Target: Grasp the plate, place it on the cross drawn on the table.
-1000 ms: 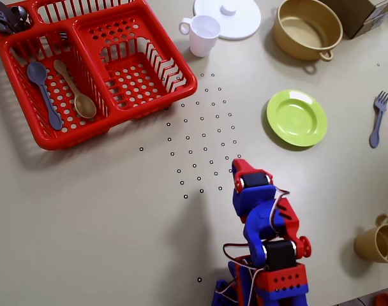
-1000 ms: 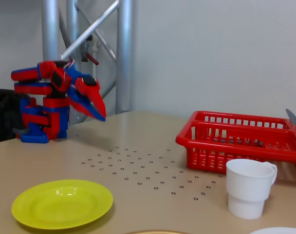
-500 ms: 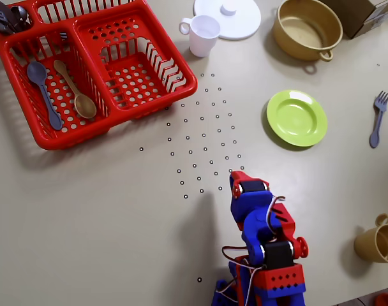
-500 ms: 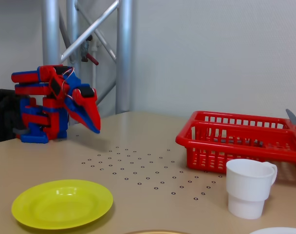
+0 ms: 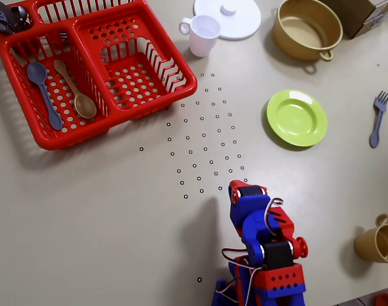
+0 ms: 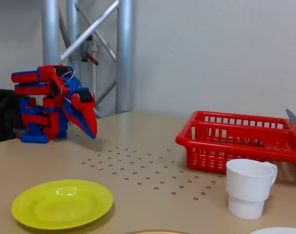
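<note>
A lime-green plate (image 5: 297, 117) lies flat on the table at the right in the overhead view; in the fixed view the plate (image 6: 62, 203) is at the lower left. My red and blue gripper (image 5: 237, 189) is folded back near the arm's base at the bottom centre, pointing down, with its jaws together and nothing in them. In the fixed view the gripper (image 6: 93, 132) hangs just above the table, far behind the plate. No drawn cross shows; only a field of small ring marks (image 5: 203, 137) lies between the gripper and the basket.
A red dish basket (image 5: 85, 64) with spoons stands at upper left. A white cup (image 5: 202, 34), white lid (image 5: 229, 16) and tan pot (image 5: 307, 29) sit along the top. A grey fork (image 5: 376, 118) and a tan mug (image 5: 379, 242) are at the right.
</note>
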Motion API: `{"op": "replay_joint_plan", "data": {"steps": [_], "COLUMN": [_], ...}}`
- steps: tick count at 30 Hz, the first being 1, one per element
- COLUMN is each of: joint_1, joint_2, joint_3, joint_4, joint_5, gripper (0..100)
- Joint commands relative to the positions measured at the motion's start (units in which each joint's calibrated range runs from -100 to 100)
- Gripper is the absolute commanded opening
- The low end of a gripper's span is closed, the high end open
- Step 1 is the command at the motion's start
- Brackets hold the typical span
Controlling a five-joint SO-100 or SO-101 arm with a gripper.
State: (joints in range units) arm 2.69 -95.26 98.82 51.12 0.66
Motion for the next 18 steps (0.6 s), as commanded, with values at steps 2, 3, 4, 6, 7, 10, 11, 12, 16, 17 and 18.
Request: {"op": "replay_joint_plan", "data": {"steps": [2,3,4,6,7,10,11,12,16,17,18], "joint_1": [0.9,0.8,0.8,0.8,0.8,0.8,0.8,0.8,0.8,0.8,0.8], "joint_2": [-0.5,-0.5,-0.5,-0.5,-0.5,-0.5,-0.5,-0.5,-0.5,-0.5,-0.5], "joint_3": [1.1,1.1,1.1,1.1,1.1,1.1,1.1,1.1,1.1,1.1,1.1], "joint_4": [0.3,0.3,0.3,0.3,0.3,0.3,0.3,0.3,0.3,0.3,0.3], "joint_5": [-0.3,-0.1,-0.1,-0.2,-0.2,-0.2,-0.2,-0.2,-0.2,-0.2,-0.2], "gripper": [0,0,0,0,0,0,0,0,0,0,0]}}
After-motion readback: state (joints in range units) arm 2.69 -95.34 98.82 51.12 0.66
